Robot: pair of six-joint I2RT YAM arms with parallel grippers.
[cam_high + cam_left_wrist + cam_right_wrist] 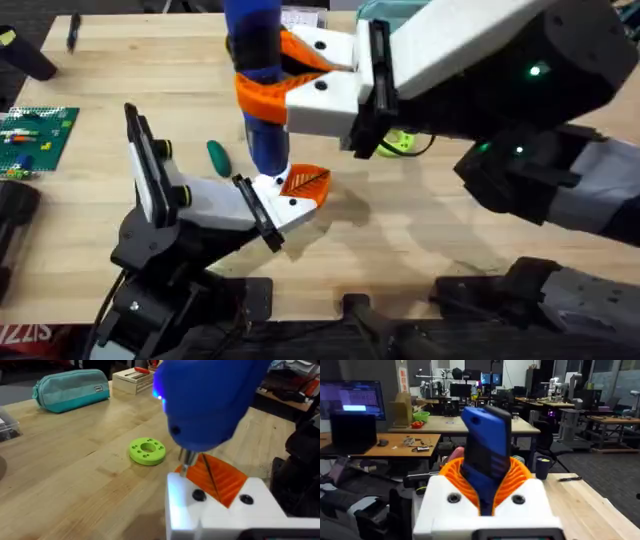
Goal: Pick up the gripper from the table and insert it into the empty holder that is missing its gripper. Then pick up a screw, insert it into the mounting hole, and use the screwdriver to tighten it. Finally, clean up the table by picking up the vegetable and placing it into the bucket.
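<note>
Pale wood table (440, 250); right hand (285, 70) clamping screwdriver (262, 100); left hand at its tip; lab desks behind

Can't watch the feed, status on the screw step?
Right gripper shut on screwdriver, upright, tip down at holder. Gripper seated in holder. Vegetable on table beside holder, not binned. Left fingers at screwdriver tip.

You've got the blue screwdriver (258, 60) standing upright, tip down on the white holder (275, 195), where the orange ribbed gripper (305, 183) sits seated, while the dark-green vegetable (217, 155) lies on the table just beside them.
</note>
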